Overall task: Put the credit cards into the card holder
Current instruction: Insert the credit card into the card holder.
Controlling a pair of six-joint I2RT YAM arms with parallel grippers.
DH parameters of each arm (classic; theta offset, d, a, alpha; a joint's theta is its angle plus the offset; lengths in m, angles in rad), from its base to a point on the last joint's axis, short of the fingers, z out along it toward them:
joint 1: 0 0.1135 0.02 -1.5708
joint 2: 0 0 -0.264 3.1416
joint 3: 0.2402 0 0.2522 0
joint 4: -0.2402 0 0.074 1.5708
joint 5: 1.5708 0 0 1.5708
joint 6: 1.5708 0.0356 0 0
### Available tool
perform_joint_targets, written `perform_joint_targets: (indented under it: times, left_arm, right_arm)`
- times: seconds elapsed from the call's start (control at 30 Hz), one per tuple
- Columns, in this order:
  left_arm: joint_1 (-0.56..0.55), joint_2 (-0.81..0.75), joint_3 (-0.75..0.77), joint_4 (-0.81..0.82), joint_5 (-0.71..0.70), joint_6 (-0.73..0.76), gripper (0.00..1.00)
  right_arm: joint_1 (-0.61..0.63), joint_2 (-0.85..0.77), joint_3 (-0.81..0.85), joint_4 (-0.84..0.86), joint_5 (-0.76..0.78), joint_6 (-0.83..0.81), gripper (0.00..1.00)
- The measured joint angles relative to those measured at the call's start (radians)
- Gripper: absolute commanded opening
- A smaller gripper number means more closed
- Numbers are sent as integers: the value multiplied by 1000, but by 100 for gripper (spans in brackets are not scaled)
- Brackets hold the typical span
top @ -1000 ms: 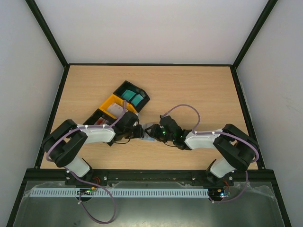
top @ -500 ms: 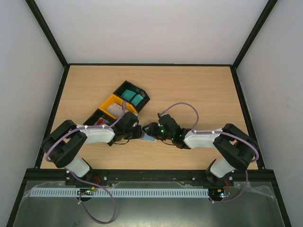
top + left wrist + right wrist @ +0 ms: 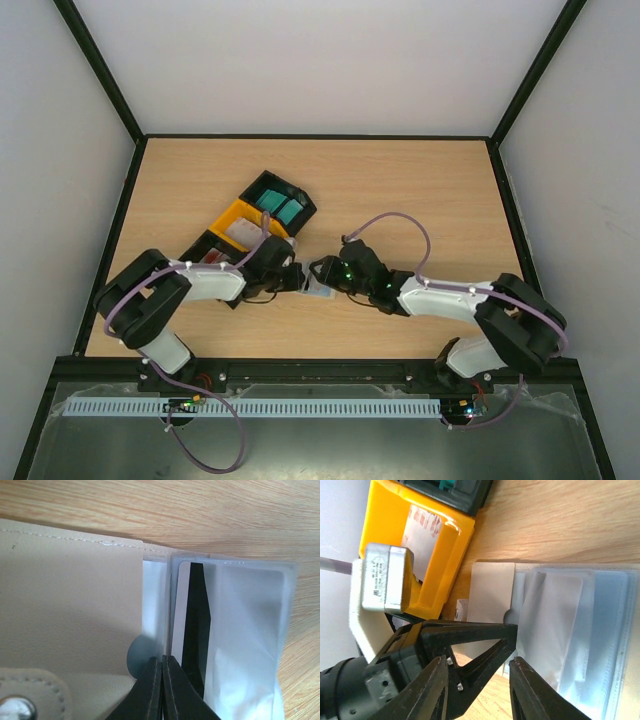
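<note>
Beige holder open on the tabletop, one white card sleeved. My left gripper pinches its pocket edge, my right gripper is spread; more cards wait in bins.

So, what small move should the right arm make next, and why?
Probably slide the white card deeper into the clear sleeve with one right finger. The right gripper is open over the sleeves. The left gripper is shut on the edge of the card holder and steadies it. I cannot tell whether the card is fully seated.
</note>
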Motion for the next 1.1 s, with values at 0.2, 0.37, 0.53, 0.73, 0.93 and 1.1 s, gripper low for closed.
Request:
perform_joint_targets:
  times: [0.2,0.37,0.53,0.73,0.93,1.1]
  left_arm:
    - [0,30,4,48,11,0,4]
    - [1,39,4,66,16,0,4]
    - [1,40,3,68,17,0,4]
    - [1,40,3,68,17,0,4]
    - [1,39,3,68,17,0,5]
    - [0,23,4,62,15,0,16]
  right_arm:
    - [0,-67,2,-130,111,1,37]
    - [0,-55,3,-209,151,0,37]
    - [0,1,21,-223,139,-6,37]
    - [0,76,40,-198,89,-17,37]
    - [0,107,48,-142,48,-18,37]
    - [0,121,59,-96,28,-18,37]
